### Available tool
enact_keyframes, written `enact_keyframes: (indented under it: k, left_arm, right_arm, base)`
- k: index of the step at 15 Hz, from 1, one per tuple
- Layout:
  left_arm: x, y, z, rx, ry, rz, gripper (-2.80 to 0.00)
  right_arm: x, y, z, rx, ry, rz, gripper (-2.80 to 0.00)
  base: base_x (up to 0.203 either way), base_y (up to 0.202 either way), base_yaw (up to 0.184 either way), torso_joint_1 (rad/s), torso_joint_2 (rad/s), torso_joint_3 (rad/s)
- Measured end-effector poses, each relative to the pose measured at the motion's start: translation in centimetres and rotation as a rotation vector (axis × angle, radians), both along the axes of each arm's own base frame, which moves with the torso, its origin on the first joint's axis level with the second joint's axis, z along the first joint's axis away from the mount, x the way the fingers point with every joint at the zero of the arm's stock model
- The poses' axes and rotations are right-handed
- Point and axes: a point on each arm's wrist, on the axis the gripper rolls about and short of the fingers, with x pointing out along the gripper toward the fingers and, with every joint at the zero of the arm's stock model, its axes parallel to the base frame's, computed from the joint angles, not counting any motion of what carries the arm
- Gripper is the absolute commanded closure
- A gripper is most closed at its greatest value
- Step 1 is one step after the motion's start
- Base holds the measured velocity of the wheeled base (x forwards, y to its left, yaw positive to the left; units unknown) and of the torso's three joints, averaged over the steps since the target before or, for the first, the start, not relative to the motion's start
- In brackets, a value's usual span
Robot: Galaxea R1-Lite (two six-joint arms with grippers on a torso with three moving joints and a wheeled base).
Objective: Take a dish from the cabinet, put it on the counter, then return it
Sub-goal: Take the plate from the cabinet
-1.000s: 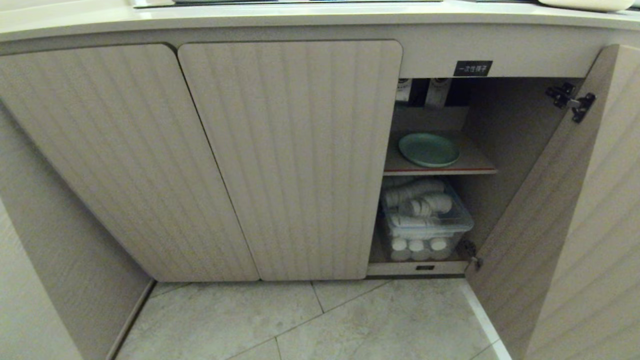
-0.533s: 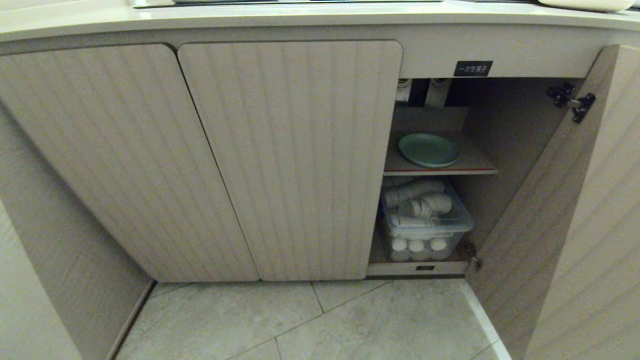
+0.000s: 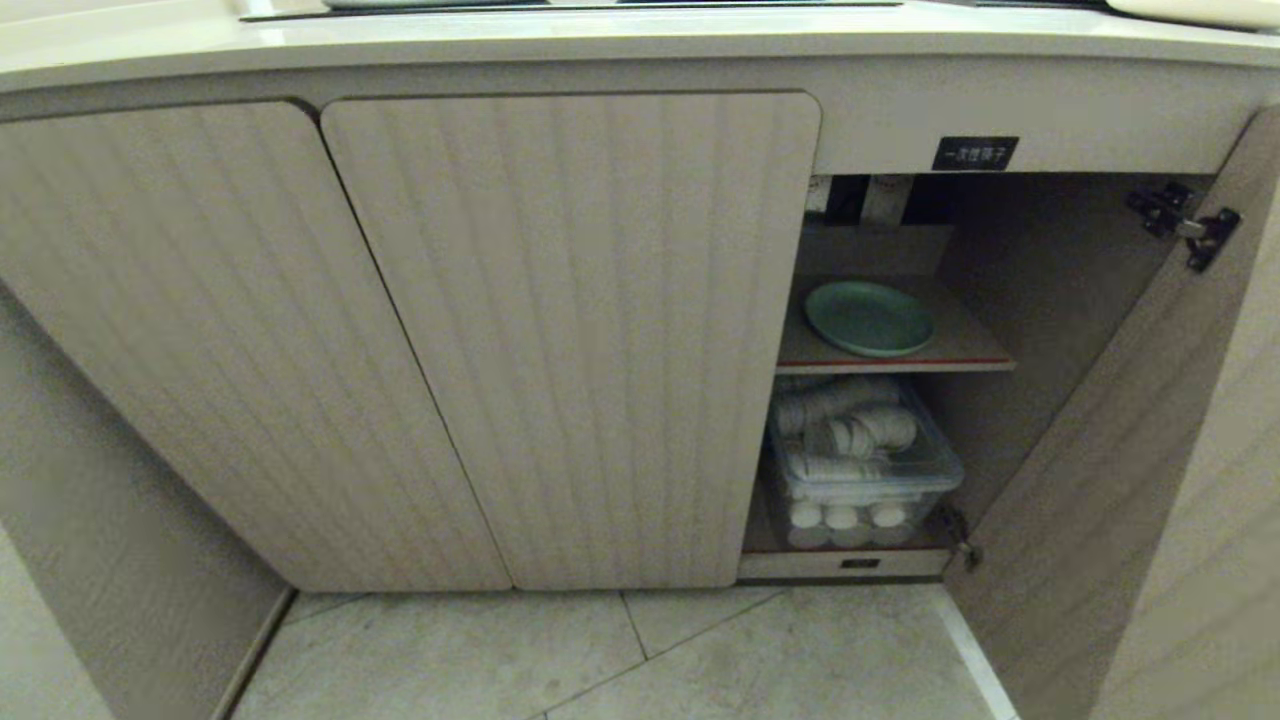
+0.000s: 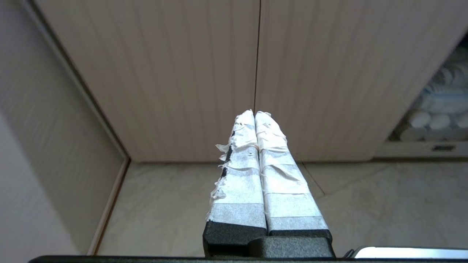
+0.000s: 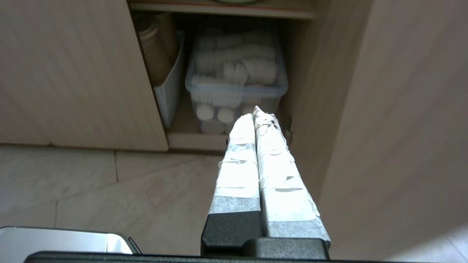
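- Far left in the head view, a plain beige side wall (image 3: 90,520) meets the pale tiled floor (image 3: 620,660).
- Next come two closed ribbed doors (image 3: 570,340), side by side under the counter (image 3: 600,40), whose rounded front edge runs along the top of the view.
- The left gripper (image 4: 255,113) shows only in its own wrist view — its two tape-wrapped fingers (image 4: 239,175) are pressed flat together with nothing between them, pointing at the seam between the closed doors, above the floor.
- Right of the closed doors, the cabinet (image 3: 1040,280) stands open, with a small black label (image 3: 975,153) with white characters on the rail above its opening.
- The dish (image 3: 869,318), pale mint green, lies flat on the upper red-edged shelf (image 3: 960,345), toward that shelf's left side, untouched by either arm.
- Under the shelf sits a clear plastic bin (image 3: 862,470) filled with stacks of white cups (image 3: 850,430); the right wrist view also shows a white ribbed basket (image 5: 169,91) just left of it.
- The right gripper (image 5: 255,113) — tape-wrapped fingers likewise squeezed together and empty — points at the bin's front from outside the cabinet, clear of it.
- Farthest right, the open door (image 3: 1120,480) swings out toward the camera, a black hinge (image 3: 1185,225) at its top.
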Motion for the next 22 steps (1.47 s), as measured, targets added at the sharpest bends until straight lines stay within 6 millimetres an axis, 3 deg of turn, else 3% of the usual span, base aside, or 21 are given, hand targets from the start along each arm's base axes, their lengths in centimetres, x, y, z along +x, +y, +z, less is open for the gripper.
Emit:
enact_keyframes:
  k: [16,22]
  left_arm:
    - [0.00,0.00,0.00,0.000,0.000,0.001,0.00]
    - [0.00,0.00,0.00,0.000,0.000,0.001,0.00]
  right_arm:
    - [0.00,0.00,-0.01,0.000,0.001,0.000,0.00]
    - [0.00,0.00,0.00,0.000,0.000,0.000,0.00]
  base:
    - [0.194,0.000,0.001,0.003,0.00,0.002]
    - [0.000,0.000,0.000,0.000,0.00,0.000]
